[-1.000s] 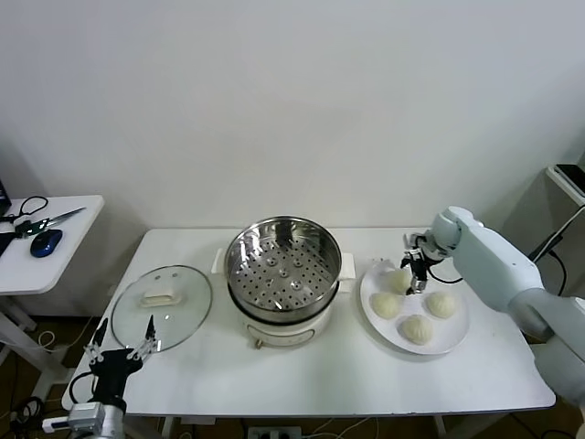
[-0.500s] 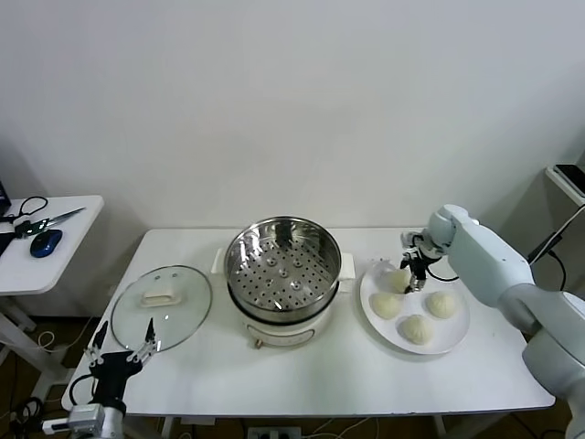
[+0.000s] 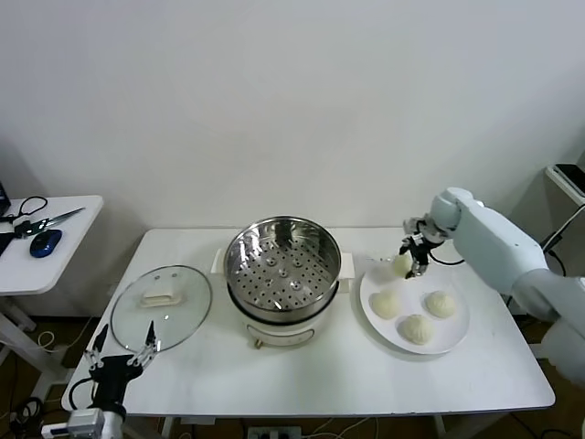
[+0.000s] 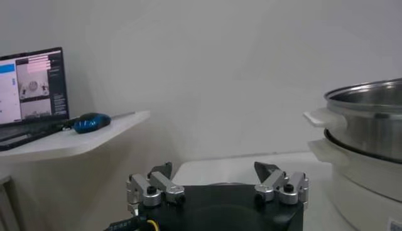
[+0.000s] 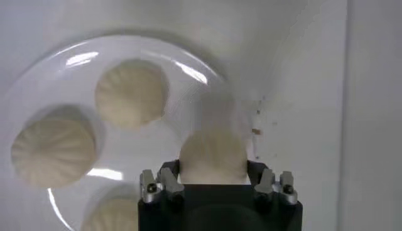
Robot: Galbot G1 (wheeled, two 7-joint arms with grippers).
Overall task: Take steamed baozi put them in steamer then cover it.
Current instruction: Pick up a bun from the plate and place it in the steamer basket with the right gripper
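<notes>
Right gripper (image 3: 409,259) pinching 1 small cream-white dough bun (image 5: 212,158), raised just above the flat white plate (image 3: 457,329); 3 more buns (image 3: 416,328) below it. Round stainless-steel steamer pot (image 3: 282,265) well off to its side, basket bare. Soft dough: could slip or squash in transit. Fingertips hidden behind the bun, grip depth unclear. Left gripper (image 3: 119,355) spread wide, parked near the clear glass lid (image 3: 162,305).
</notes>
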